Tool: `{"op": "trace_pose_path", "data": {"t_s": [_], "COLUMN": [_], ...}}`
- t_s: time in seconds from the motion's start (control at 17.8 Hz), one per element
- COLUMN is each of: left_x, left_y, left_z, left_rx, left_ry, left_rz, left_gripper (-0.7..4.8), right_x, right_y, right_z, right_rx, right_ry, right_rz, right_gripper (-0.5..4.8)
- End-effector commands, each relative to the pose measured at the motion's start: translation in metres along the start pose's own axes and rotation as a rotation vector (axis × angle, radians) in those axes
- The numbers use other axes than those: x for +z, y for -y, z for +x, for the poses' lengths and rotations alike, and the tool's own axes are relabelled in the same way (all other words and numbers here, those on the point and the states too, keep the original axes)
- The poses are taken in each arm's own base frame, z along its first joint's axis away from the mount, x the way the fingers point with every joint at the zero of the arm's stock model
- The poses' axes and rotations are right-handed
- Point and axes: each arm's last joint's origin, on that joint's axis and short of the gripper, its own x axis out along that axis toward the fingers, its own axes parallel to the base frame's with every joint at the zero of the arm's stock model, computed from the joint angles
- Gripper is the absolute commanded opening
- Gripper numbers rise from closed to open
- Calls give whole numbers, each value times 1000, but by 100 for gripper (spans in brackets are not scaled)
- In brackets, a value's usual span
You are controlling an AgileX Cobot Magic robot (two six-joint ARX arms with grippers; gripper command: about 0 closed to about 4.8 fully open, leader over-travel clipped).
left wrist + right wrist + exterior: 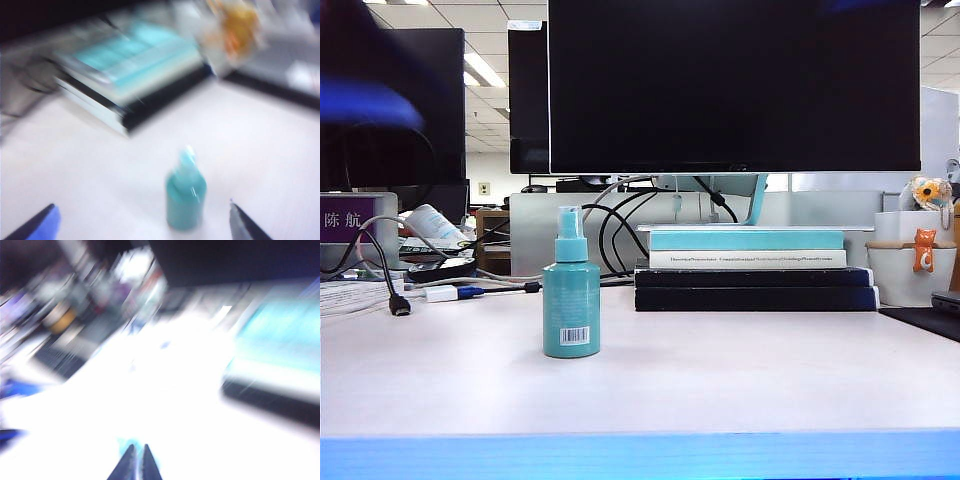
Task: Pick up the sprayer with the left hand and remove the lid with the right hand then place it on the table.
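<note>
Stacked books [750, 268] under a large dark monitor [734, 85], white pot [912, 262] at right, black cables [380, 270] at left.

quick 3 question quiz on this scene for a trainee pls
1. True or false: the sprayer lies on its side on the table.
2. Which gripper's fingers are spread wide: left or right?
3. Is the lid on the sprayer or off?

Key:
1. False, it stands upright.
2. Left; the right one's fingers are together.
3. On, over the nozzle.
</note>
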Motion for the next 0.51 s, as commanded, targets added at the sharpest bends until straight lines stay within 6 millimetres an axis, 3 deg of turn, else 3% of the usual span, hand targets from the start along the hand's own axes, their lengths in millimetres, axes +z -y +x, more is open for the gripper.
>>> {"op": "trace_pose_path", "data": {"t_s": [0.06,0.23,0.51], "left_x": [-35,-61,-90], "left_y": [-5,-10,-14], "left_z": [47,71,91], "left_rx": [-165,-292,-370], "left_ry": [-71,-58,-20], "left_rz": [17,11,66], "left_gripper": [472,479,479], "right_x": [-10,-20,-27], "right_y": [27,42,54], "right_z": [28,35,42], "right_rx": [78,54,37], "right_ry": [-109,-161,-186], "right_rz": [-4,-16,2], "right_gripper": [73,148,184]}}
